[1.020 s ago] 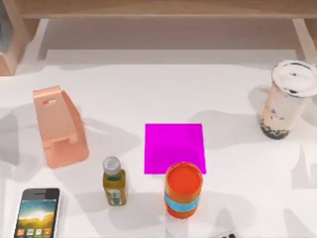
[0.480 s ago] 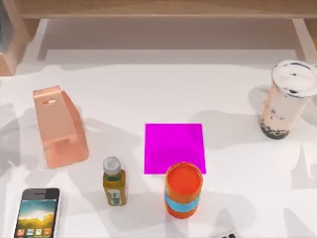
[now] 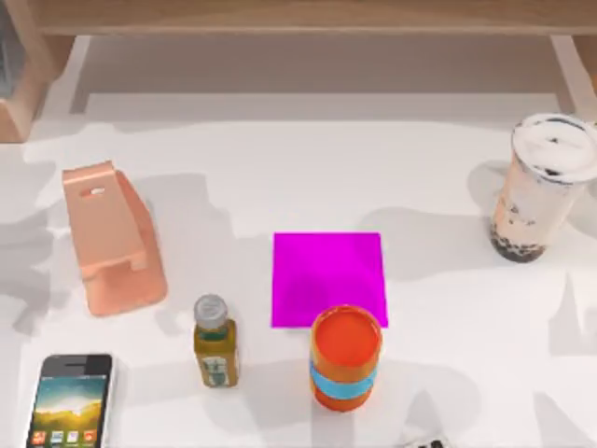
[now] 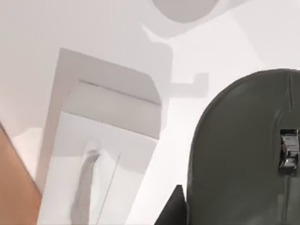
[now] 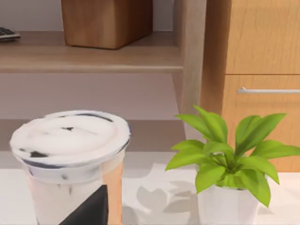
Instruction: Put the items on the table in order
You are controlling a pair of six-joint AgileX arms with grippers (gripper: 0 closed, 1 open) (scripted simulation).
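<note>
The white counter (image 3: 448, 364) holds many things. The phone (image 3: 71, 399) lies flat at the near left corner with its bright screen facing up. Its long side runs from the near edge toward the wooden shelf (image 3: 298, 17) at the back, and the row of little icons is at the near end. Just behind the phone is a pink phone stand (image 3: 112, 238). It also runs front to back, with its tall end toward the shelf.

The milk-tea cup (image 3: 544, 185) stands upright at the far right, well apart from the phone. It has black pearls at the bottom and a white lid on top. The right wrist view shows the same cup (image 5: 70, 159) up close, with a small green plant in a white pot (image 5: 228, 164) beside it. A dark bit of the right claw is in front of the cup, but I cannot tell if that claw is spread or pressed together.

In the middle lies a square magenta pad (image 3: 328, 278). An orange can with a blue band (image 3: 346, 357) stands at its near edge. A small bottle with a grey cap (image 3: 215, 342) stands to the left of the can.

The left wrist view shows the dark grey mouse (image 4: 246, 154) very close, above the white counter. Its wheel end points to the top of that picture. I cannot tell how the left claw is set.
</note>
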